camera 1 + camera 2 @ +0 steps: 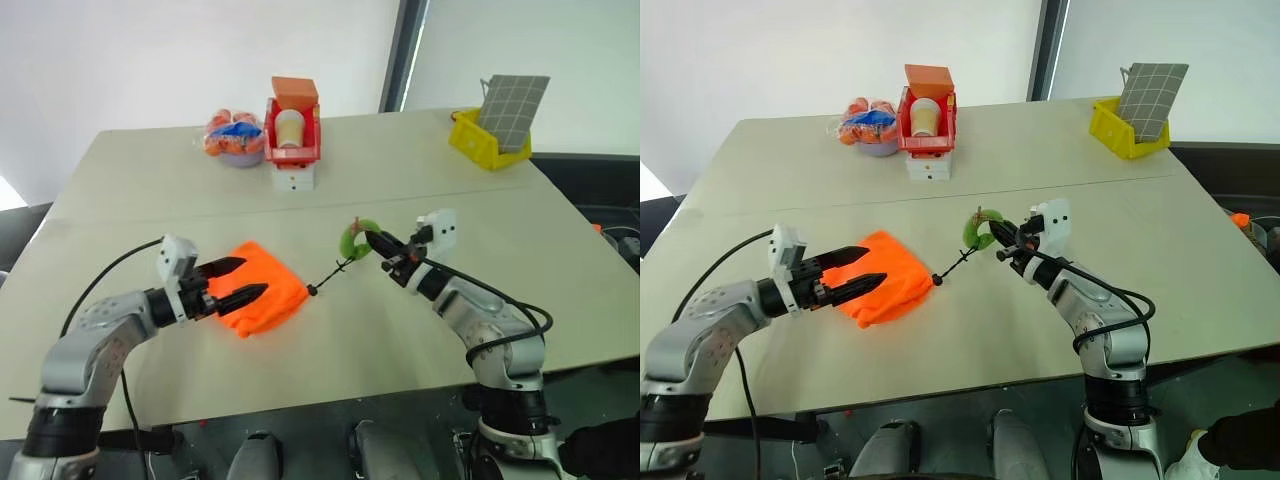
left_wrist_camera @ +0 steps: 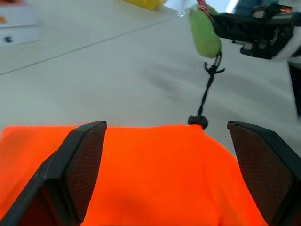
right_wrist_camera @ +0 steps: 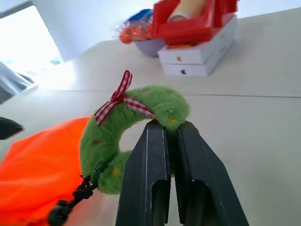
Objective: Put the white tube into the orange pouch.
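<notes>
The left pincer point(image 1: 238, 280) covers the near edge of the orange pouch point(image 1: 268, 283); its opening is in view.

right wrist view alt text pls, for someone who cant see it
The right claw is shut on a fuzzy green ring with a red-and-white checked bow, which hangs from the black cord of the orange pouch lying on the pale table. Behind stand a red bin on white boxes and a bag of orange fruit.

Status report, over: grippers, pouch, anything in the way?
Left gripper open at orange pouch. Right gripper shut on green ring of the cord. Nothing blocking.
</notes>
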`<state>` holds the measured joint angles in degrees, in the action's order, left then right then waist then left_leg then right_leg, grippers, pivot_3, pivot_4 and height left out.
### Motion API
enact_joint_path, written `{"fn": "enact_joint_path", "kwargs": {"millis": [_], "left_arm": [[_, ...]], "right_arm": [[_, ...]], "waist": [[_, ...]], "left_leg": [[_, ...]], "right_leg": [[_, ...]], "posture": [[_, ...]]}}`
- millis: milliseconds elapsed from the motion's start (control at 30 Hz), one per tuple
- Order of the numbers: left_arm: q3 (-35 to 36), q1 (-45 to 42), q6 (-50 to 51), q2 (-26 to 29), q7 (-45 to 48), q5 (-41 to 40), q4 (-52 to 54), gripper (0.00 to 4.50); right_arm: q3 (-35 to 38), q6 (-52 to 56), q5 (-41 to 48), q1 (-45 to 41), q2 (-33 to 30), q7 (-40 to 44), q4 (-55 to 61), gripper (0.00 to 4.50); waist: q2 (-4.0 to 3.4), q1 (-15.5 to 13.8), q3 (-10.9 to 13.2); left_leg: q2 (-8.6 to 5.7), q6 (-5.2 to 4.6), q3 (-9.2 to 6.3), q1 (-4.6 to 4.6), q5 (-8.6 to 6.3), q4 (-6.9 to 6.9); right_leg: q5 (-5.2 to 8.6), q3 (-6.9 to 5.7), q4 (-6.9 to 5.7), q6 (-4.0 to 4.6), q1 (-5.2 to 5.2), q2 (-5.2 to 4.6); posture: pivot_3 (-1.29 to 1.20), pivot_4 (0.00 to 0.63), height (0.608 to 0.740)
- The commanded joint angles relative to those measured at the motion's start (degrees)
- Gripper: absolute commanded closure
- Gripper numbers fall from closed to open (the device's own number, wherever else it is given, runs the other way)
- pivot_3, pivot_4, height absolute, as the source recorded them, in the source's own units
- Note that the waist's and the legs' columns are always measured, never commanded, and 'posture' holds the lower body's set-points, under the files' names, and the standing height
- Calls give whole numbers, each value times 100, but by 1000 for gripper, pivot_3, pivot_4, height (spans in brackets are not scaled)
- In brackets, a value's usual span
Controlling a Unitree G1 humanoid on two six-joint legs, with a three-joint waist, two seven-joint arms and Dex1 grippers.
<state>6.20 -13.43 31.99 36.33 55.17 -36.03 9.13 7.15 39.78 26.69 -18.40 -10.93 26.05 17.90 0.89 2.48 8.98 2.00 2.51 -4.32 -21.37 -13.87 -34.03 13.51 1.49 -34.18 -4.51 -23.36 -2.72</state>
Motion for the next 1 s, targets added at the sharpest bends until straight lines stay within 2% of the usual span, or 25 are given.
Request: {"fn": "enact_joint_path", "kwargs": {"millis": [33, 167, 267, 567, 1000], "left_arm": [[-289, -385, -168, 17, 332, 166, -215, 71], [-837, -863, -475, -96, 593, 618, -604, 71], [-997, -1054, -698, -256, 478, 886, -708, 71], [-1328, -498, -686, -330, -114, 1411, 325, 71], [-1924, -505, -65, -654, -831, 1859, 721, 71]], "right_arm": [[20, -27, 283, -102, -10, -18, 338, 4500], [-16, -50, 481, -145, -35, -1, 425, 4500], [-26, -43, 552, -180, -61, -55, 458, 4500], [-108, -48, 731, -198, -63, -145, 565, 4500], [-233, -100, 847, -255, -75, -154, 578, 4500]], "waist": [[0, -1, 0], [-2, -8, 1], [-2, -6, 1], [-3, -8, 2], [-4, -8, 2]], "left_leg": [[0, 0, 0, -2, 0, 0], [0, -1, 0, -5, 0, 5], [0, -1, 0, -4, 0, 8], [1, -1, 0, -3, 0, 8], [0, -2, -2, -2, 1, 4]], "right_leg": [[0, 0, 2, 0, 0, -1], [-5, 0, 2, 9, -1, 1], [-6, 0, 2, 10, -1, 2], [-2, 2, 0, 2, 0, 2], [2, 2, -1, -5, 3, 4]], "posture": [[0, 150, 740], [0, 150, 740], [0, 150, 740], [0, 150, 740], [0, 150, 740]]}}
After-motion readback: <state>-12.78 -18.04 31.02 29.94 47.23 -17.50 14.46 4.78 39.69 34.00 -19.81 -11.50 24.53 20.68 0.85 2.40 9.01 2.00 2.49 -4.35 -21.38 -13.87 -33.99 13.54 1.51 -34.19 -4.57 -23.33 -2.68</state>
